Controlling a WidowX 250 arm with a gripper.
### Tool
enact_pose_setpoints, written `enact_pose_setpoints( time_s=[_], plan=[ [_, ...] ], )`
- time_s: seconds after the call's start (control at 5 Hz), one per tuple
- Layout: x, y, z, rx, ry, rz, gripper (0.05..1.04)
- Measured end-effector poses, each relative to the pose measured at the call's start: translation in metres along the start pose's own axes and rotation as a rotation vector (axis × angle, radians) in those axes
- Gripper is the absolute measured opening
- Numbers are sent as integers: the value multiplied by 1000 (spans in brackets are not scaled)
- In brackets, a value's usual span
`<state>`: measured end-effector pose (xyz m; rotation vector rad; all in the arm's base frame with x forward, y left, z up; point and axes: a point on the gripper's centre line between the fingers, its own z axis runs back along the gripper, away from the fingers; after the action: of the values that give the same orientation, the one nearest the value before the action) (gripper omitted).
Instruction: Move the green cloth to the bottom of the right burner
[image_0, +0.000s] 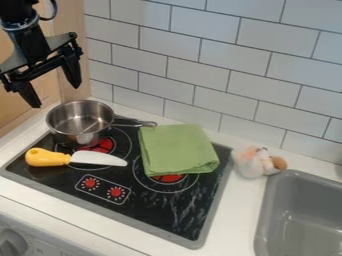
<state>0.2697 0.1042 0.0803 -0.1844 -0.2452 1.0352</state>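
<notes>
The black gripper hangs above the cooktop's rear left corner, over the pot side, its two fingers spread wide with a broad gap between them. Nothing is in its grasp and it touches nothing, so it is presumably open in readiness for a pick.

Below it, the steel pot stands upright at the cooktop's rear left, over a burner as if for cooking. Its handle points across toward the cooktop's right half and ends at the cloth's rear left corner; whether they touch I cannot tell. That handle could snag a careless grasp there.

The toy knife lies flat on the cooktop's left half, in front of the pot, apart from the cloth, so it probably needs no moving.

The green cloth lies folded on the cooktop's right half, reaching its rear edge and covering the rear of the right burner, whose front part shows. It therefore sits too far back; the next move likely calls for a grip on the folded layers, then a shift toward the cooktop's front. Pinching only the top layer might unfold it.

Beyond the cooktop's right edge are a whitish lumpy item and the grey sink.
</notes>
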Motion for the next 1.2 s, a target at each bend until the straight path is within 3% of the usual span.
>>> enact_pose_setpoints(
  time_s=[0.2, 0.4, 0.6, 1.0, 1.2],
  plan=[
    [-10, 10, -10, 31, 43, 15, 998],
    [-13, -1, -9, 54, 30, -15, 998],
    [-10, -19, -2, 29, 13, -78, 998],
    [-30, -55, -6, -14, 42, -270, 998],
    [-46, -75, -19, -4, 80, -377, 998]
  ],
)
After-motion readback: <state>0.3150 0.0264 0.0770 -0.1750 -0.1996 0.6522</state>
